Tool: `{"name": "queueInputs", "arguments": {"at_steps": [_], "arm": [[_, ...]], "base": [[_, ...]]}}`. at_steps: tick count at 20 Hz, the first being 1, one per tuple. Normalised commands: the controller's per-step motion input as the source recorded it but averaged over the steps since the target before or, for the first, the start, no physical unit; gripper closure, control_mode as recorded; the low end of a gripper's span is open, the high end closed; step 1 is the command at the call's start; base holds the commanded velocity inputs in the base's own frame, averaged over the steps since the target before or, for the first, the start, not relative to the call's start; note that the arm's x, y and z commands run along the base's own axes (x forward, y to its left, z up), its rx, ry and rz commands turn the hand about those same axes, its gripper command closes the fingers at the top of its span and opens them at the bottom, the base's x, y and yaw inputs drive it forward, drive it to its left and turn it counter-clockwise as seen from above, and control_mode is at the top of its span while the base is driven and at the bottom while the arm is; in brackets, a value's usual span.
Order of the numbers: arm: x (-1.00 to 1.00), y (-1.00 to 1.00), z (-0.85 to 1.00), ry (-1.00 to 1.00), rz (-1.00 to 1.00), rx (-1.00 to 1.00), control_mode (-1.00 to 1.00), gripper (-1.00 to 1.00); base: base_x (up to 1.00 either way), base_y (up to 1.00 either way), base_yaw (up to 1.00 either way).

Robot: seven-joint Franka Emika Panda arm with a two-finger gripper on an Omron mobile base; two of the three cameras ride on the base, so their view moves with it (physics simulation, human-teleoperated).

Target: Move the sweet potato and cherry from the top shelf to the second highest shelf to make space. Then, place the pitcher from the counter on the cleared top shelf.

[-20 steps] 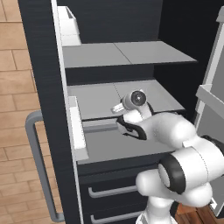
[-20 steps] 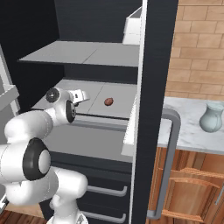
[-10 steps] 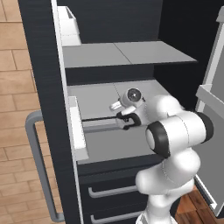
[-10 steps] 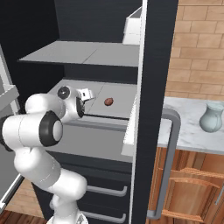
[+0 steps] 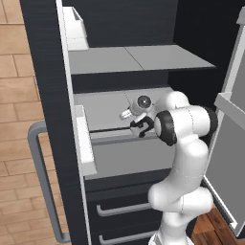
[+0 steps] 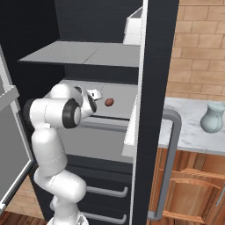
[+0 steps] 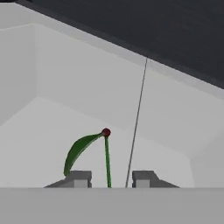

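Fingers: the gripper [image 7: 108, 178] has its two tips apart, with the green stem of the cherry [image 7: 105, 132] rising between them; whether the tips press the stem cannot be told.
Cherry: its stem and leaf stand just ahead of the tips over the second highest shelf [image 7: 52, 131].
Sweet potato: the sweet potato [image 6: 109, 102] lies on the same shelf, just to the gripper's right.
Top shelf: the top shelf [image 5: 143, 57] sits above the gripper.
Pitcher: the pitcher [image 6: 212, 117] stands on the counter [image 6: 186, 127], well off to the right.
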Motion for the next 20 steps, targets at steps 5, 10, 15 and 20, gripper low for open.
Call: {"name": "queueInputs", "arguments": {"at_steps": [5, 10, 15, 20], "arm": [[0.61, 0.04, -0.2, 0.02, 0.0, 0.0, -1.0, -1.0], [0.34, 0.13, 0.0, 0.0, 0.0, 0.0, -1.0, -1.0], [0.01, 0.0, 0.0, 0.0, 0.0, 0.0, -1.0, -1.0], [-0.18, 0.0, 0.15, 0.01, 0.0, 0.0, -1.0, -1.0]], "base": [[0.0, 0.0, 0.0], [0.0, 0.0, 0.0], [0.0, 0.0, 0.0], [0.0, 0.0, 0.0]]}}
